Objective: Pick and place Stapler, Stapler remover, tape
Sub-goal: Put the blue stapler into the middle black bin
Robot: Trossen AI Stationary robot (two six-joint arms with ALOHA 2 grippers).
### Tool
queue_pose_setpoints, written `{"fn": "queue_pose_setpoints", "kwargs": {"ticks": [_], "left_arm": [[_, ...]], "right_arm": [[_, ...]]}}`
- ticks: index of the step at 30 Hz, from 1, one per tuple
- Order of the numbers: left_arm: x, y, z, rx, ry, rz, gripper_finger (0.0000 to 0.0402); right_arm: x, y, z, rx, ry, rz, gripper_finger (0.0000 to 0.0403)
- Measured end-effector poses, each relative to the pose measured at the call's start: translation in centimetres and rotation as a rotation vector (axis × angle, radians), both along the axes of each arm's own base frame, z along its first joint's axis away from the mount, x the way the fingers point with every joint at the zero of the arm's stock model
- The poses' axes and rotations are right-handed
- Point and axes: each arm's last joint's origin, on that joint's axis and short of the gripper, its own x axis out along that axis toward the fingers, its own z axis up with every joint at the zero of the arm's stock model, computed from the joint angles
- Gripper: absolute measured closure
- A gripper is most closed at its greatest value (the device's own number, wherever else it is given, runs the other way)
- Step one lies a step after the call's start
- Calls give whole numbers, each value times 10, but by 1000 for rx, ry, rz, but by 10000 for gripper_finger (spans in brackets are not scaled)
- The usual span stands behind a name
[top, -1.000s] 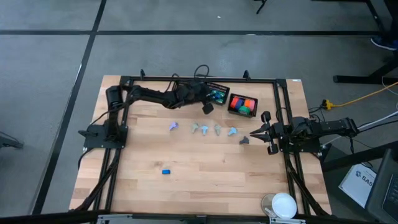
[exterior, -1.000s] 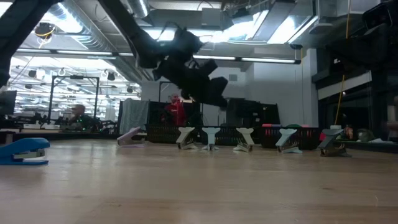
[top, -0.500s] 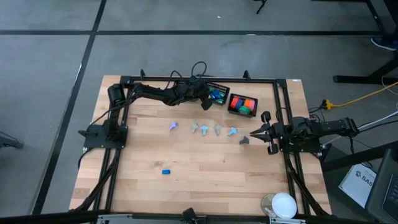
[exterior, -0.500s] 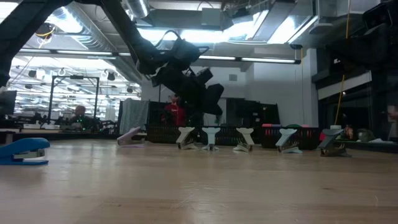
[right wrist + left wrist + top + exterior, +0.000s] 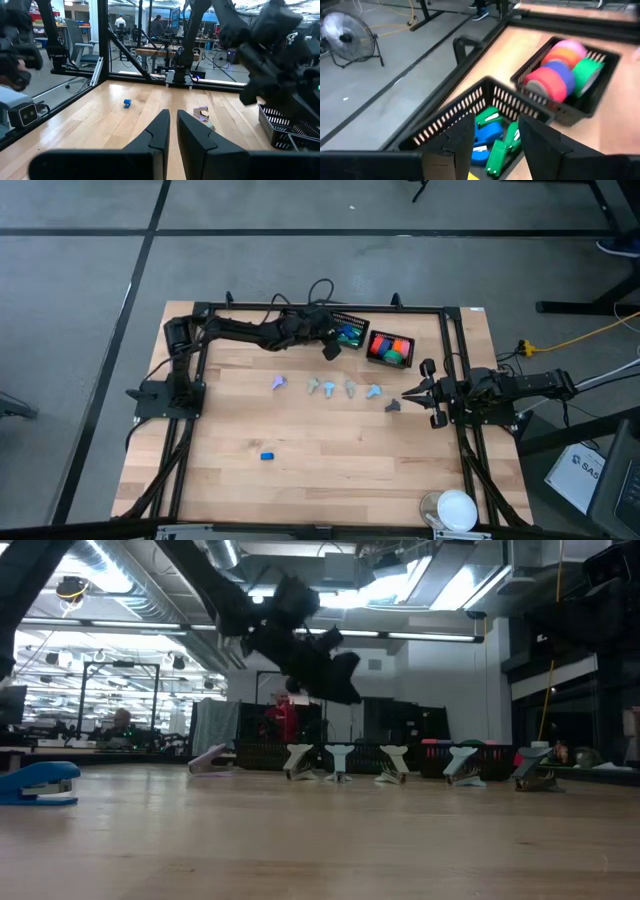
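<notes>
high view / left gripper: the left gripper (image 5: 333, 350) hangs at the near edge of the stapler basket (image 5: 352, 318), fingers spread, nothing in them.
high view / task things: small blue and green staplers lie inside the stapler basket. The tape rolls (image 5: 391, 346) sit in the tape basket (image 5: 372, 338) just beside it. One blue stapler (image 5: 267, 455) lies alone on the surface (image 5: 320, 490), well apart from the stapler basket.
high view / right gripper: the right gripper (image 5: 410, 393) waits past the tape basket, on the far side from the stapler basket.
high view / in the way: the row of staple removers (image 5: 328, 387) lies between the stapler basket and the blue stapler.
low view / height: the left gripper is raised well above the surface, so the staple removers pass under it.
left wrist view / grip: the fingers (image 5: 465, 135) stand apart over the stapler basket, with the staplers (image 5: 487, 134) showing in the gap.
left wrist view / judgement: this looks like the drop-off end of a stapler placement. Rise straight up clear of the basket wall before swinging out.
left wrist view / risk: the tape basket is close, so a sideways exit could clip it.
right wrist view / grip: the right gripper's fingers are drawn nearly together and hold nothing.
right wrist view / next: judged, the blue stapler is the one to fetch. Travel high over the staple removers, then descend.
</notes>
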Motion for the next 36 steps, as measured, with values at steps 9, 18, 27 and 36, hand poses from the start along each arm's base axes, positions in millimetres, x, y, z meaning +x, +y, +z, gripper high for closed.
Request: {"fn": "queue_pose_setpoints", "kwargs": {"ticks": [9,18,27,36], "left_arm": [[-18,-45,52,-37,53,-113,257],[-27,-107,78,-53,82,-250,258],[-40,-164,75,-89,229,-291,258],[-63,-207,61,-250,445,-377,258]], "right_arm": [[0,0,0,0,0,0,363],[0,0,0,0,0,0,363],[0,0,0,0,0,0,363],[0,0,0,0,0,0,363]]}}
